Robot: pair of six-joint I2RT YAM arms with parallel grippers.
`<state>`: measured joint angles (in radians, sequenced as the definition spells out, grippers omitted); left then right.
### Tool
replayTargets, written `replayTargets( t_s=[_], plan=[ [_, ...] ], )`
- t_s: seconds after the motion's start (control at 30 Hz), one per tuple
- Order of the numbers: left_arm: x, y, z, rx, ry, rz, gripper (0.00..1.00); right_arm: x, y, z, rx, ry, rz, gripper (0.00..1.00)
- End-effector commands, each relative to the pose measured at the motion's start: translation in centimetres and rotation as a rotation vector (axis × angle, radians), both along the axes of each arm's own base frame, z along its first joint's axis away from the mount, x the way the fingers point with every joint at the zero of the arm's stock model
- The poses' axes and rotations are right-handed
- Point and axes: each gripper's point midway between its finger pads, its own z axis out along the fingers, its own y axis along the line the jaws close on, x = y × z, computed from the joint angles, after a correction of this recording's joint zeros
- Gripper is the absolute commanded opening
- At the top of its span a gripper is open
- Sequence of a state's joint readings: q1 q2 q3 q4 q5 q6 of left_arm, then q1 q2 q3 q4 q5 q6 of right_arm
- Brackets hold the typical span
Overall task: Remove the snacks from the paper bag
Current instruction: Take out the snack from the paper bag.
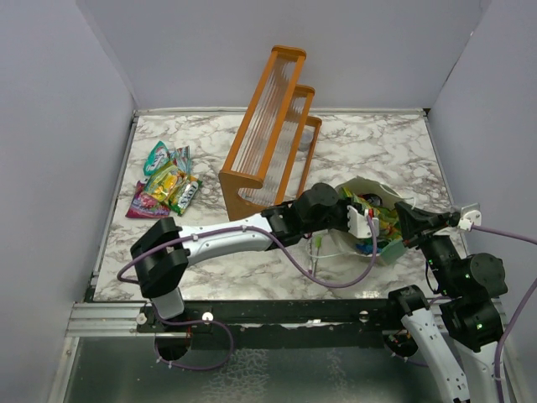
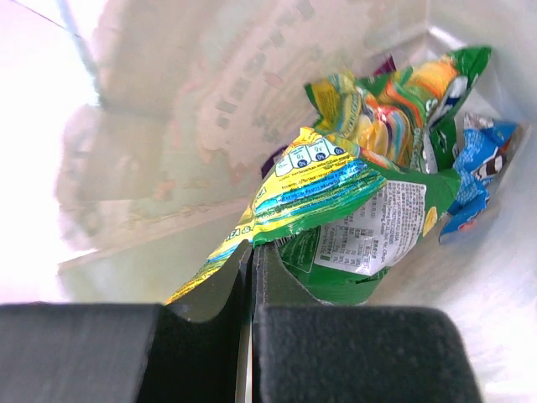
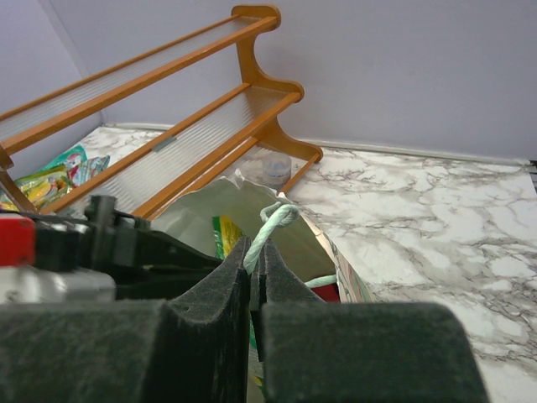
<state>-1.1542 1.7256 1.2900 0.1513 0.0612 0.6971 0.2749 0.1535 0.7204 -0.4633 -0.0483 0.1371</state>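
Table (image 1: 369,143); left gripper (image 2: 252,252) pinches packet (image 2: 327,189) (in bag (image 2: 168,126)); right gripper (image 3: 254,248) clamps handle (image 3: 273,222).

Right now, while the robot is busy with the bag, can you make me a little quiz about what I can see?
1. True or false: the left tool is shut on a yellow-green snack packet inside the paper bag.
2. What is the right tool pinching? A) the bag's cord handle B) a spoon C) a cup
3. Fill in the gap: seen from the top camera, the pile of snacks out on the table lies to the ____ of the orange rack.

Key: 1 true. 2 A. 3 left.
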Motion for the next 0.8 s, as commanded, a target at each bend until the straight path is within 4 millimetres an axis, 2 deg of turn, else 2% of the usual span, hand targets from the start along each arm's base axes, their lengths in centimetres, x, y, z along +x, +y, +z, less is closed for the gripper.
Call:
replayTargets(
  t_s=[0.0, 0.47, 0.63, 0.77],
  plan=[
    [-1.5, 0.4, 7.5, -0.217, -0.002, -0.024, 0.0, 0.2, -0.2, -0.2, 0.006, 0.004, -0.014, 0.02],
    [-5.7, 5.3, 17.4, -0.497, 0.064, -0.095, 0.0, 0.4, -0.3, -0.3, 0.003, 0.011, -0.021, 0.02],
    [-6.1, 7.3, 21.1, -0.609, 0.133, -0.052, 0.0, 0.4, -0.4, -0.3, 0.004, 0.009, -0.026, 0.02],
    [-6.0, 8.9, 23.8, -0.649, 0.094, -0.025, 0.0, 0.4, -0.3, -0.3, 0.004, 0.009, -0.025, 0.02]
  ],
)
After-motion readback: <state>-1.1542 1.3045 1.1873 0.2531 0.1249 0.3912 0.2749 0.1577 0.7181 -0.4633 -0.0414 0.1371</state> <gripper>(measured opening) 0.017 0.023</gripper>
